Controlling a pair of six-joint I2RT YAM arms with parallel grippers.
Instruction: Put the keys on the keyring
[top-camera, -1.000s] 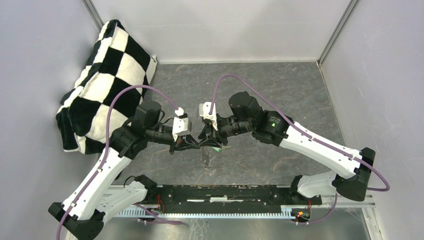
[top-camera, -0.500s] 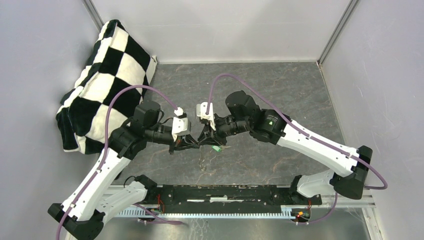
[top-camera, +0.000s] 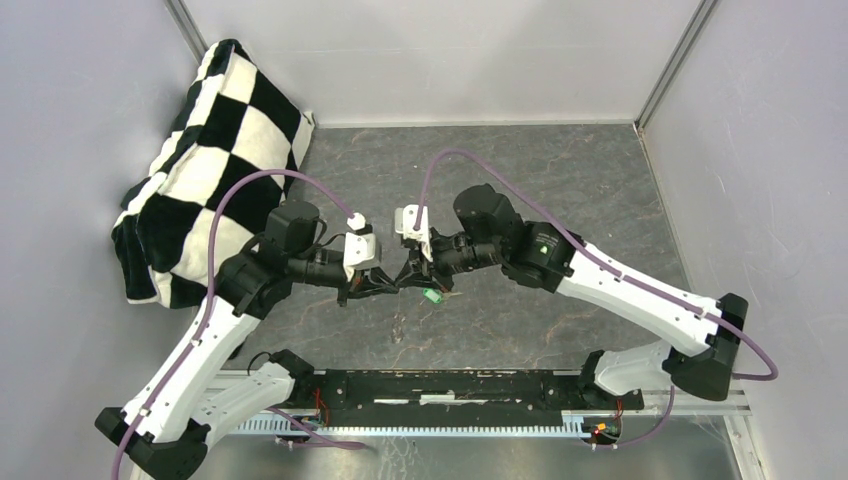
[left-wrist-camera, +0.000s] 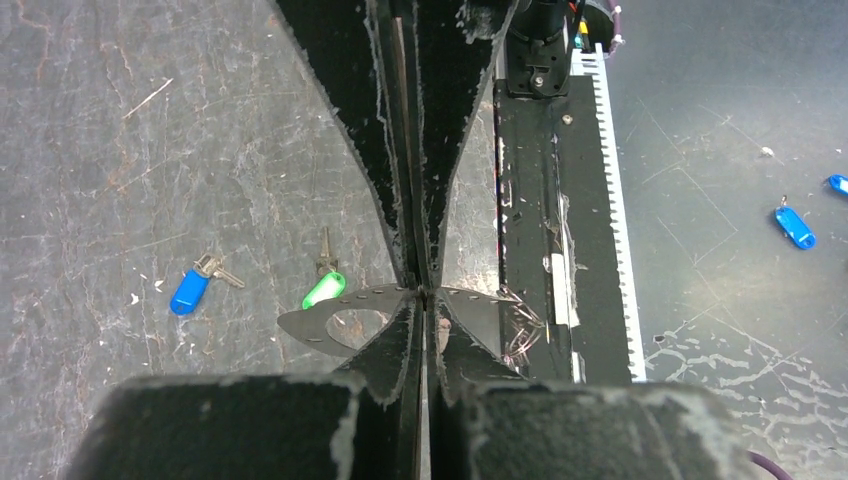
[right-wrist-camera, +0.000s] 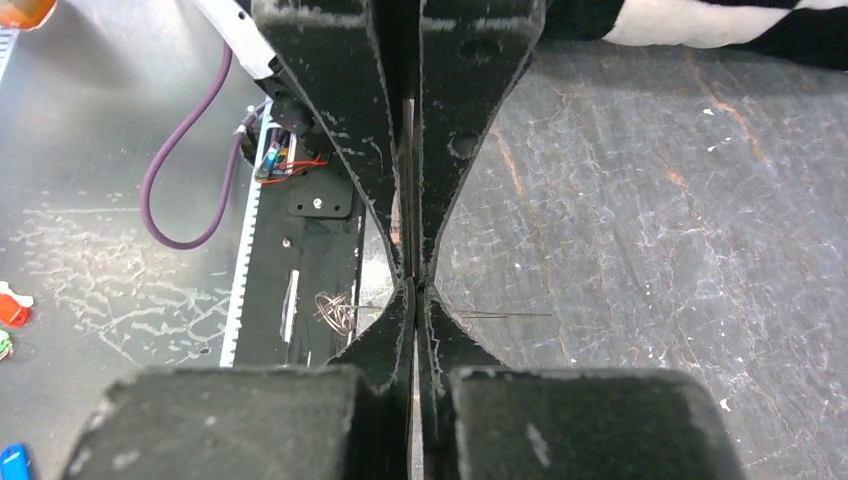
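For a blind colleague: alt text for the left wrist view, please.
The left pincer and right pincer, both shut, meet tip to tip on the beaded keyring. Beside them, the blue key and green key lie on the grey table.

dark scuffed stone-look mat (top-camera: 560, 190) is the whole work surface, black and white checkered cushion (top-camera: 210, 150) slumped in its far left corner, blue key (left-wrist-camera: 188, 291) and green key (left-wrist-camera: 323, 290) lying flat near each other mid-mat
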